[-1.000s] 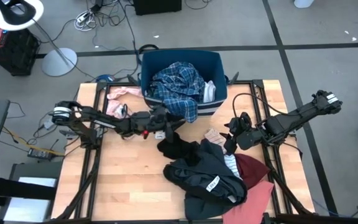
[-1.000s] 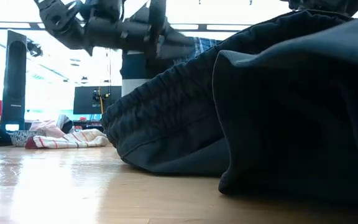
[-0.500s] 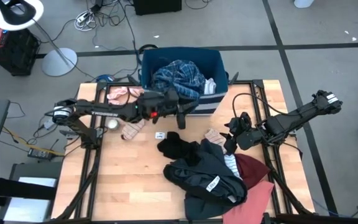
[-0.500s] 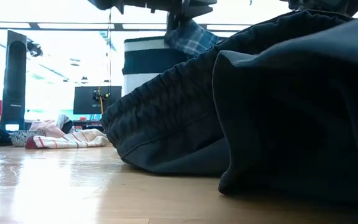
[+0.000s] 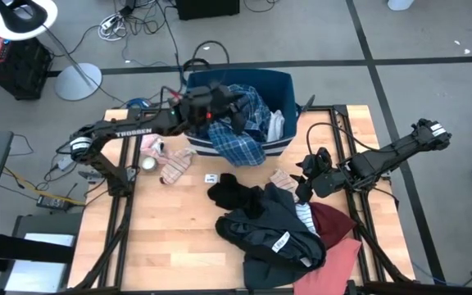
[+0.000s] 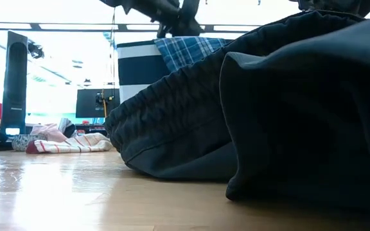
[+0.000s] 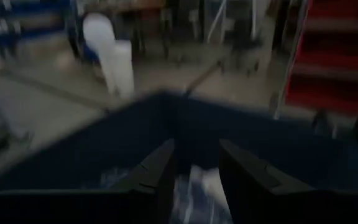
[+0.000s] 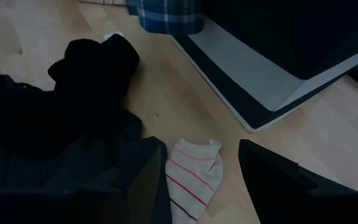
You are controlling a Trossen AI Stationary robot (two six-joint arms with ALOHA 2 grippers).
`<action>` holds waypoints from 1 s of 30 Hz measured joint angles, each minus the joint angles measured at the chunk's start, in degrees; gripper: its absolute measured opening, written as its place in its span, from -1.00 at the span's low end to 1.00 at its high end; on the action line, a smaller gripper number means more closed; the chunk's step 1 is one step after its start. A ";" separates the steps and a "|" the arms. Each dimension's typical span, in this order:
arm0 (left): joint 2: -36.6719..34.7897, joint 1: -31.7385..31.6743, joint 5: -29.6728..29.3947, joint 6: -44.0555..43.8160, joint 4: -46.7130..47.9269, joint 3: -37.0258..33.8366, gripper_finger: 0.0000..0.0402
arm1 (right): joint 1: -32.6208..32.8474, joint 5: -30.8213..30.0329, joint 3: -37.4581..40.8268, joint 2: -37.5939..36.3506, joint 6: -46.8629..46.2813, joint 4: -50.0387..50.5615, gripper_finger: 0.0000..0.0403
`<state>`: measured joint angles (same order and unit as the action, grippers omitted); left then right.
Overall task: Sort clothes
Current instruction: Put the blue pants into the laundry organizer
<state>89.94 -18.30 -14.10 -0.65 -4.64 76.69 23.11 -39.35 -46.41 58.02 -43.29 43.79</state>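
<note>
the sorting looks partly done, by my reading: a soft blue plaid shirt already fills the navy blue plastic bin at the upper centre of the high view, one crumpled end spilling over its front wall, with a small white item tucked at its right. the left end effector hangs over the bin's opening; in the left wrist view its two dark fingers stand slightly apart with nothing visibly between them, so it seems to hold nothing. most clothes are still on the pale wooden table: a limp black garment at centre, a bulky dark grey garment with a gathered waistband at lower centre, a maroon piece and a flat salmon pink piece at lower right, a pink-and-white striped sock just left of the right arm, and pinkish small garments at centre left. the right end effector waits low at the right of the pile, its fingers about half open with the ribbed, striped sock lying on the table between and beyond them, not gripped.
</note>
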 joint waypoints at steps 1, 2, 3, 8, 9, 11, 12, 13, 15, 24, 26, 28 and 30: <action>-0.21 -0.43 0.17 -0.72 2.84 0.00 -0.38 | 0.00 0.00 -0.01 0.00 0.00 0.00 0.08; -0.38 -0.78 0.32 -0.94 5.64 -0.04 -0.38 | 0.00 0.01 -0.02 0.00 0.00 0.00 0.08; -0.49 -0.87 0.94 -0.98 7.42 -0.04 -0.38 | 0.00 0.02 -0.02 0.00 0.00 0.00 0.08; -2.28 -0.11 10.31 -0.73 12.99 0.02 -0.38 | 0.00 0.02 -0.02 0.00 0.90 0.04 0.08; -2.41 0.48 12.03 0.06 14.50 0.02 -0.38 | 0.00 0.00 -0.02 -0.01 0.92 0.03 0.08; -2.73 1.45 14.36 2.28 18.38 0.40 -0.38 | 0.00 0.01 -0.04 -0.01 0.94 0.07 0.08; -2.79 2.08 14.80 3.61 21.45 1.01 -0.38 | 0.00 0.00 -0.04 0.00 0.94 0.02 0.08; -2.81 2.63 14.81 4.78 23.87 1.96 -0.38 | 0.00 0.00 -0.04 0.00 0.94 0.01 0.08; -3.00 3.64 14.76 6.70 27.88 3.78 -0.38 | 0.00 0.00 -0.04 0.00 0.94 0.00 0.08; -3.01 5.19 15.07 8.03 32.72 4.87 -0.40 | -0.13 -0.02 -0.04 -0.02 0.91 -0.05 0.08; -2.99 5.38 15.26 8.01 34.70 4.81 -0.41 | -0.13 -0.02 -0.04 0.00 0.90 -0.06 0.08; -2.99 5.70 15.26 8.01 35.01 4.72 -0.43 | -0.13 -0.02 -0.04 -0.02 0.90 -0.08 0.08; -2.99 6.10 15.29 7.99 34.98 4.72 -0.46 | -0.13 -0.02 -0.04 0.00 0.90 -0.04 0.08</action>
<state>86.96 -12.21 1.19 7.33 30.33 81.41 22.98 -39.38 -46.46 58.02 -42.39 43.75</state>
